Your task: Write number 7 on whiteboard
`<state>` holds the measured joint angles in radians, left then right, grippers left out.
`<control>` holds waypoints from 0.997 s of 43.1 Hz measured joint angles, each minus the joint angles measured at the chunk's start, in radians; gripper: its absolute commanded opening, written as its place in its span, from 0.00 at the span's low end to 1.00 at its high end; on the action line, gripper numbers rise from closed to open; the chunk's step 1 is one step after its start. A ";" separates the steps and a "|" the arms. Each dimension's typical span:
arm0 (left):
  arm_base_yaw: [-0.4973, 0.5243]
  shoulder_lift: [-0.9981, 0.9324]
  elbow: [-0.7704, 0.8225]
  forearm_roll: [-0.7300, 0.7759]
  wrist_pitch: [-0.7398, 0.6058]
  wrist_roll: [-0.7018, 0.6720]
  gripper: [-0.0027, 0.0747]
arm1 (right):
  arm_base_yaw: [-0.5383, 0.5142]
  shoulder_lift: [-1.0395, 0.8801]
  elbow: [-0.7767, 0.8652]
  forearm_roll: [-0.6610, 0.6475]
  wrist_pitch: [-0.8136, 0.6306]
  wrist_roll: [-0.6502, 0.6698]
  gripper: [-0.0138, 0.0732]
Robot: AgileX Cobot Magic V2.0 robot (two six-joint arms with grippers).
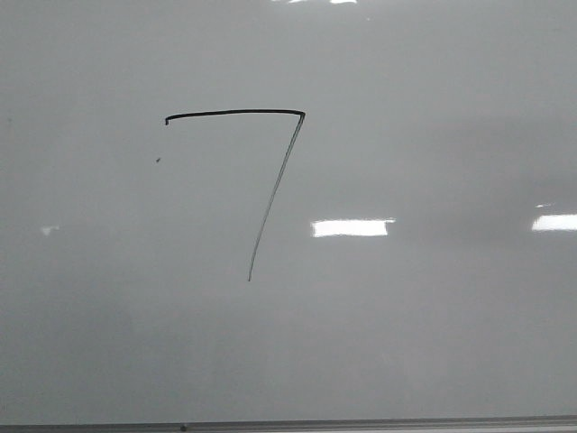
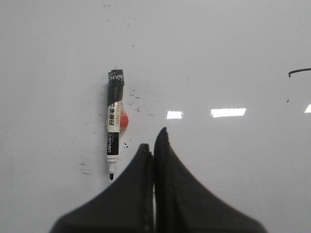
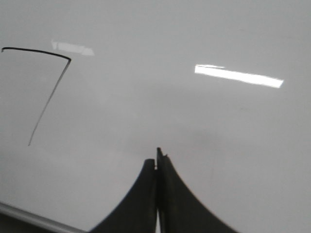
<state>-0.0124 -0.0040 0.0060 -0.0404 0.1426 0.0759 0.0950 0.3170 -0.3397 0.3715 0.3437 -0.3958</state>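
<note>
A black number 7 (image 1: 275, 171) is drawn on the whiteboard (image 1: 433, 316), with a thick top bar and a thin slanting downstroke. It also shows in the right wrist view (image 3: 48, 97), and a bit of its top bar shows in the left wrist view (image 2: 299, 72). An uncapped black-and-white marker (image 2: 114, 121) lies flat on the whiteboard (image 2: 218, 58), beside my left gripper (image 2: 154, 143), which is shut and empty. My right gripper (image 3: 156, 160) is shut and empty over bare whiteboard (image 3: 218, 136). Neither gripper shows in the front view.
A small red object (image 2: 124, 120) lies against the marker. A tiny dark speck (image 1: 158, 161) sits left of the 7. Small ink marks (image 2: 136, 94) dot the board near the marker. The grey bottom rim (image 1: 361, 424) runs along the near edge, also in the right wrist view (image 3: 29, 217).
</note>
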 measured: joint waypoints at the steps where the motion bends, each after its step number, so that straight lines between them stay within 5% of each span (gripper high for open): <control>1: 0.000 0.000 0.000 0.000 0.000 0.000 0.01 | 0.000 -0.009 0.019 -0.021 -0.033 0.022 0.08; 15: 0.000 0.000 0.000 0.000 0.000 0.000 0.01 | -0.038 -0.161 0.288 -0.215 -0.255 0.301 0.08; 43: 0.000 0.000 0.000 0.000 0.001 0.000 0.01 | -0.114 -0.328 0.367 -0.201 -0.144 0.323 0.08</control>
<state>-0.0124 -0.0040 0.0060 -0.0404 0.1434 0.0759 -0.0191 -0.0109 0.0269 0.1702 0.1996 -0.0727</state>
